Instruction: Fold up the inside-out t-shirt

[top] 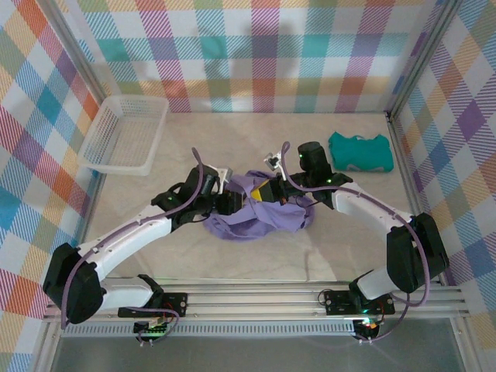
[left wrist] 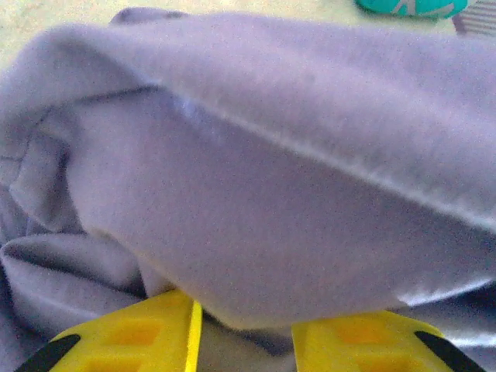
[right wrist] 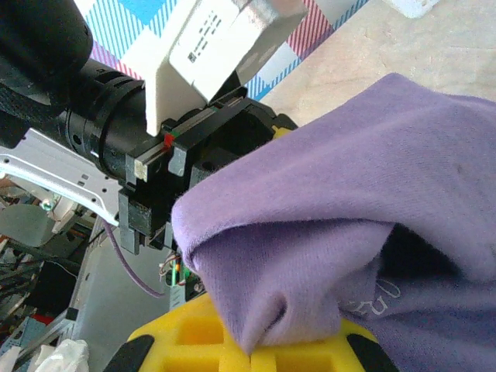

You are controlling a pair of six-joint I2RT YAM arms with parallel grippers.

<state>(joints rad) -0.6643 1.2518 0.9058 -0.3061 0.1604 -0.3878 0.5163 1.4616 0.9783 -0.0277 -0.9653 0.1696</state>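
My right hand [right wrist: 252,353] is clamped shut on a bunched edge of the inside-out t-shirt [right wrist: 372,201]. Its wrist view shows purple cloth tucked in right where the yellow fingers [right wrist: 194,341] meet, with the left arm's wrist [right wrist: 116,132] close behind.

My left hand [left wrist: 242,329] has its fingers partly apart, and a fold of shirt sags down to the gap. I cannot tell whether they nip it.

The overhead view cannot settle either grip, but it gives me the layout. The shirt is a crumpled heap in the middle of the tabletop [top: 232,263], and both hands push into it from opposite sides. A teal garment [top: 360,151] lies folded at the far right, well apart from the heap. A white basket [top: 116,165] sits at the far left.
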